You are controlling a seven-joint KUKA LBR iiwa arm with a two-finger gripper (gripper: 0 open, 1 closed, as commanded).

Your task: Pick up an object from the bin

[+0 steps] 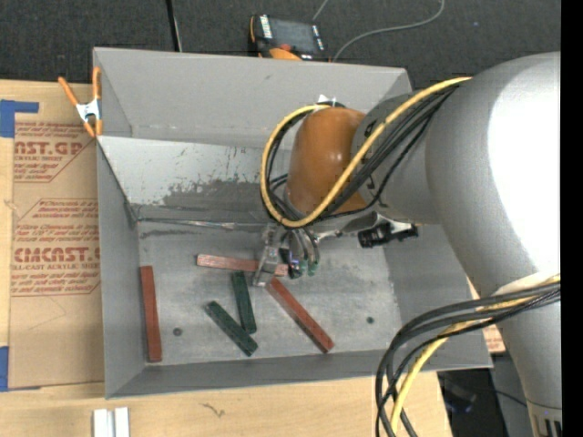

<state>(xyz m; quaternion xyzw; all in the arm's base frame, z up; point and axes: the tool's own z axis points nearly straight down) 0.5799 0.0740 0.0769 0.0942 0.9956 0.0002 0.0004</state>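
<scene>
Grey metal bin [182, 89], floor scuffed, few loose things, all flat on the bottom. The arm comes in from the right, its orange cover [323, 162] ringed by yellow-and-black cables [271, 167].

Gripper [273, 269] is low over the middle of the floor, tip pointing down. How far it stands open I cannot tell, as the wrist and cables hide it from above. Nothing can be seen held in it.

Directly under the tip is the right end of a pale reddish bar [223, 262]. This bar lies roughly level across the view and runs leftward from the gripper. Whether it is touched cannot be told.

A red-brown bar [305, 321] starts just below the tip and slants down to the right, toward the near wall. Its upper end lies just beside the pale bar's right end, and the gripper stands over that meeting point.

Just left of and below the tip is the upper green stick [242, 303], dark and almost upright in the view. Its top end lies near the pale bar. The lower green stick [228, 326], also dark, slants down to the right. The upper stick's bottom end lies against or over it, so the two form a narrow V.

Well apart, along the left wall, is a long red-brown stick [149, 312], running parallel to that wall.
</scene>
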